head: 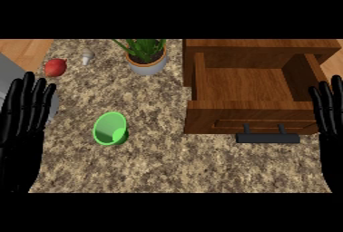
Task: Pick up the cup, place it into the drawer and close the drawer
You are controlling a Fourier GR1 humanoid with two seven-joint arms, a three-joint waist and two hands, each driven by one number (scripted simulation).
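Cup [110, 129]: green, lying on its side on the counter [167, 163], left of the open drawer [248, 86]; likely light, rigid and smooth (may roll), best taken across rim and wall. Left hand [23, 122] and right hand [330, 113]: fingers straight, holding nothing, resting at the view's edges.

A speckled stone counter [167, 163] fills most of the view. Wooden floor [23, 50] shows at 10 o'clock. At 12 o'clock stands a potted plant [146, 56]; toward 11 lie a red fruit [56, 67] and a small pale garlic bulb [88, 56].
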